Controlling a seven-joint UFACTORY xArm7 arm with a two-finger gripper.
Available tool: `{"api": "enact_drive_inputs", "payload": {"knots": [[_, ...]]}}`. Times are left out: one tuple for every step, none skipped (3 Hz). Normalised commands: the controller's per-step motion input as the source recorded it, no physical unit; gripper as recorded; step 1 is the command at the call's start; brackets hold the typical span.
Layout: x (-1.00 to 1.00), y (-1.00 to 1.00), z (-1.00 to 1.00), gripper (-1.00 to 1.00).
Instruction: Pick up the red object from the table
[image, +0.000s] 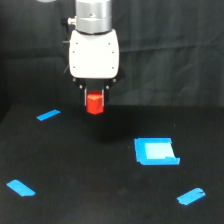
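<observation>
Blue tape strips (190, 196) front | red object (94, 103): stubby, bright red-orange | gripper (94, 95): clamped on it

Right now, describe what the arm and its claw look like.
The arm ends in a shiny silver-grey metal cylinder with a small knob on the exterior view's left side. Below it sits a glossy white rounded housing with a dark underside and small dark bolts. The claw has short dark fingers; their detail is too blurred to tell. A thin dark cable hangs along the housing's left edge; no markings show.

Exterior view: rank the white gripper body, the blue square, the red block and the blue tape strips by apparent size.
1. White gripper body
2. Blue square
3. Red block and the tape strips: too alike to rank, and the nearer strips look bigger.
</observation>
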Motion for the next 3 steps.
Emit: {"api": "enact_drive_inputs", "payload": {"knots": [[-0.03, 0.00, 0.79, -0.97], [-0.05, -0.06, 0.67, -0.97], [-0.08, -0.08, 0.53, -0.97]]}}
